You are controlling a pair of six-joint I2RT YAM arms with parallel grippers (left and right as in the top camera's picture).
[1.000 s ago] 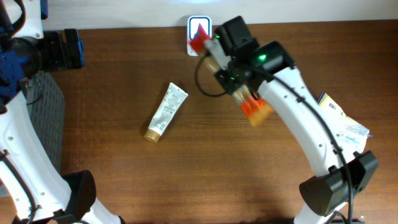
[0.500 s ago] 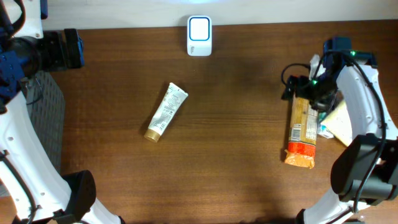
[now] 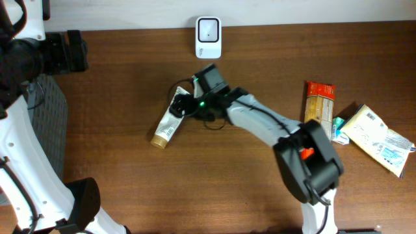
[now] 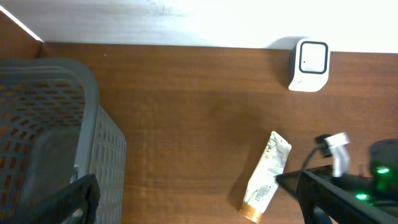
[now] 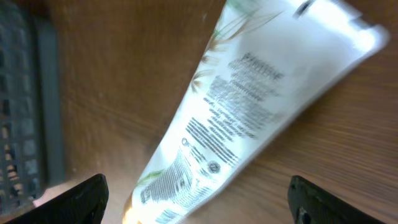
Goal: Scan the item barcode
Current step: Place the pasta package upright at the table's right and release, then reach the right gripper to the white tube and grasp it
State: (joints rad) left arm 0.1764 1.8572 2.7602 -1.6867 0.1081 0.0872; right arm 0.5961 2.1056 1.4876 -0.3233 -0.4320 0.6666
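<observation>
A white tube with a gold cap (image 3: 166, 127) lies flat on the brown table, left of centre. My right gripper (image 3: 182, 104) hovers over its upper end, open. In the right wrist view the tube (image 5: 249, 118) fills the frame, printed side up, and both dark fingertips (image 5: 81, 199) stand wide on either side of it without touching. The white scanner (image 3: 208, 29) stands at the table's back edge. My left gripper (image 4: 199, 205) is open and holds nothing; it sits far left beside the basket, with the tube (image 4: 266, 177) and scanner (image 4: 309, 64) ahead of it.
A grey mesh basket (image 3: 49, 123) stands at the left edge of the table. An orange packet (image 3: 318, 101), a small teal item (image 3: 336, 127) and a white pouch (image 3: 377, 136) lie at the right. The right arm stretches across the middle of the table.
The right arm carried the orange packet from the scanner to the right side, let it go there, then swung left over the tube with its jaws open. The left arm stayed still.
</observation>
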